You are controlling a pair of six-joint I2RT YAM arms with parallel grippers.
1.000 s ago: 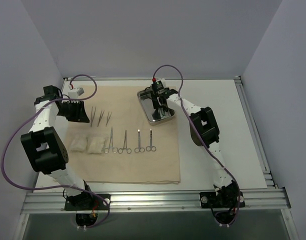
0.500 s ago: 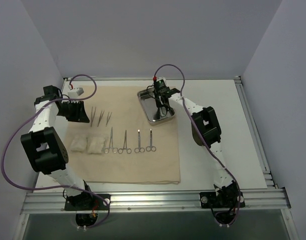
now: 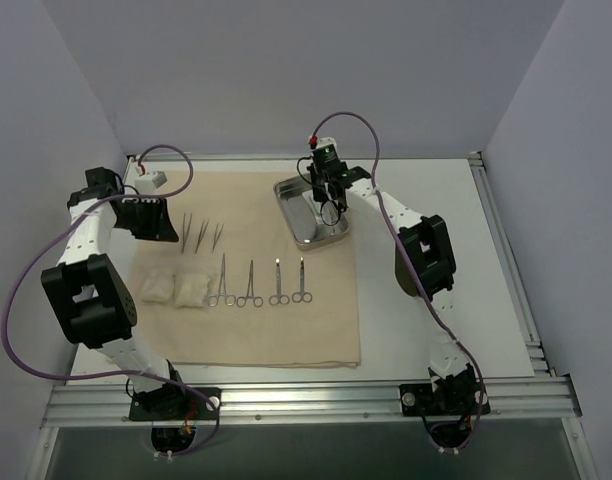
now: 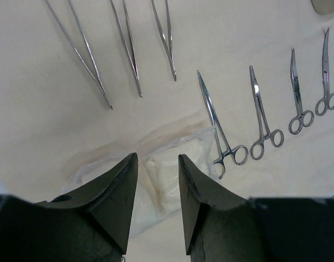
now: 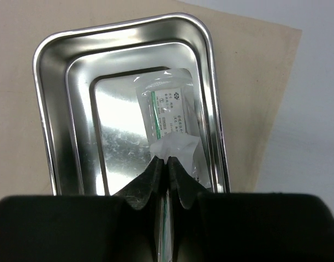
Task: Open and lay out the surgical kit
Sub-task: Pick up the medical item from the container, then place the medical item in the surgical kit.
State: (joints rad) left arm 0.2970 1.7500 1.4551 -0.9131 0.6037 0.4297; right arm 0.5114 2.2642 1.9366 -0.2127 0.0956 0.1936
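Packet (image 5: 168,112): clamped in your right claw (image 5: 167,164), over tray (image 5: 49,109), top centre; long axis points away from claw.
Left claw (image 4: 157,169): apart, near gauze (image 3: 191,290), well left of tray.

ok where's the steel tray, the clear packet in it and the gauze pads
steel tray (image 5: 123,35): right wrist view, on its far wall
clear packet (image 5: 170,114): right wrist view, on its printed label
gauze pads (image 3: 191,290): top external view, middle of the right-hand pad
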